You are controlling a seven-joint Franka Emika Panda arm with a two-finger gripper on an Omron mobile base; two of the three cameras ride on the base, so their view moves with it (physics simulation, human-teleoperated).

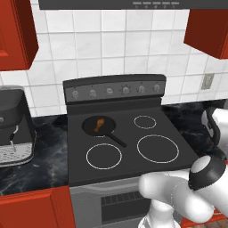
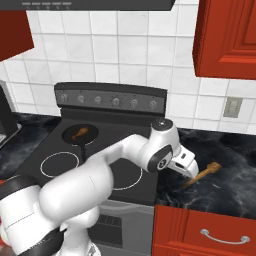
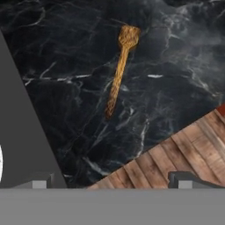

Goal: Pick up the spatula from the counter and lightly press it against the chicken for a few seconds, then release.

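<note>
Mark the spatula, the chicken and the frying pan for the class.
wooden spatula (image 3: 117, 77), hand view, middle of its handle.
chicken drumstick (image 1: 99, 124), left base view, its meaty middle.
frying pan (image 1: 117, 140), left base view, its handle.

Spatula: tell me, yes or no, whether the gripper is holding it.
No: the spatula lies flat on the dark marble counter, well apart from the open gripper.
</note>
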